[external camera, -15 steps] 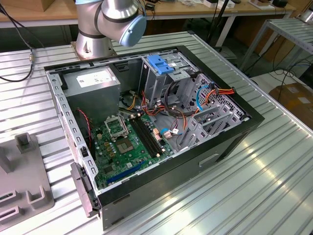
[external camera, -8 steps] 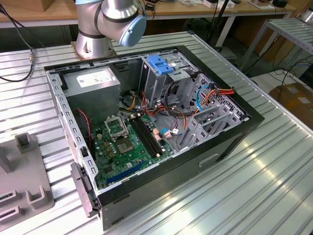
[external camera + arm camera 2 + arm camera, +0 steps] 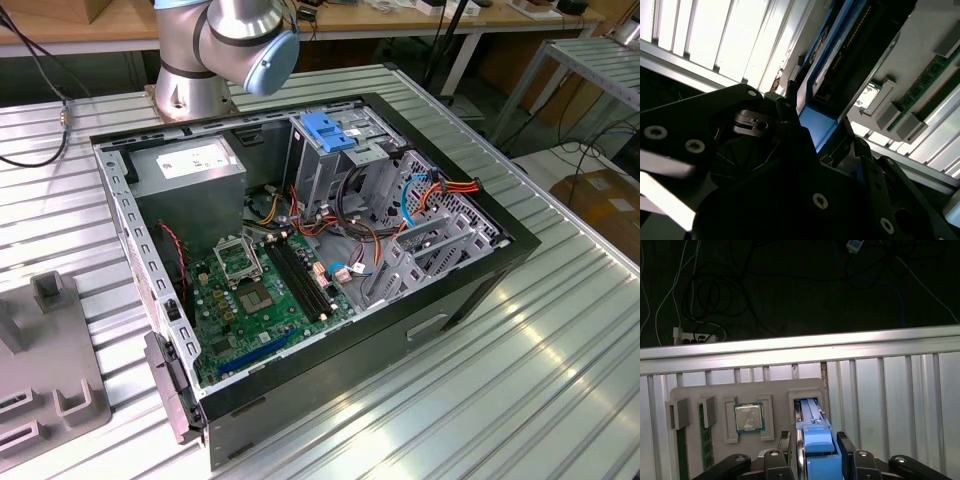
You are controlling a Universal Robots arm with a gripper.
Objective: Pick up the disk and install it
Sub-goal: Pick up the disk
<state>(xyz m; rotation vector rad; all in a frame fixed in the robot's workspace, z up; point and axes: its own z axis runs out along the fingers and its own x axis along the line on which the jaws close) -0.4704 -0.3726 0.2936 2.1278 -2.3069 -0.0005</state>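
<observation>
In the first wrist view the disk (image 3: 816,437) stands on edge in the slot of a grey fixture tray (image 3: 715,390), its blue carrier rail facing the camera. My gripper (image 3: 815,442) straddles it, with a dark finger (image 3: 785,442) on each side, not yet shut on it. In the second wrist view the disk (image 3: 840,55) runs away from the gripper (image 3: 817,130) as a dark body edged with a blue rail. The open computer case (image 3: 480,275) lies on the table in the exterior view, with its silver drive cage (image 3: 320,170) at the back.
The tray also holds a processor chip (image 3: 749,417) and memory sticks (image 3: 704,440). In the exterior view the tray (image 3: 50,370) lies at the left, beside the case. Inside the case are a power supply (image 3: 190,175), a motherboard (image 3: 260,290), cables and a blue bracket (image 3: 330,130). The arm's base (image 3: 190,90) stands behind.
</observation>
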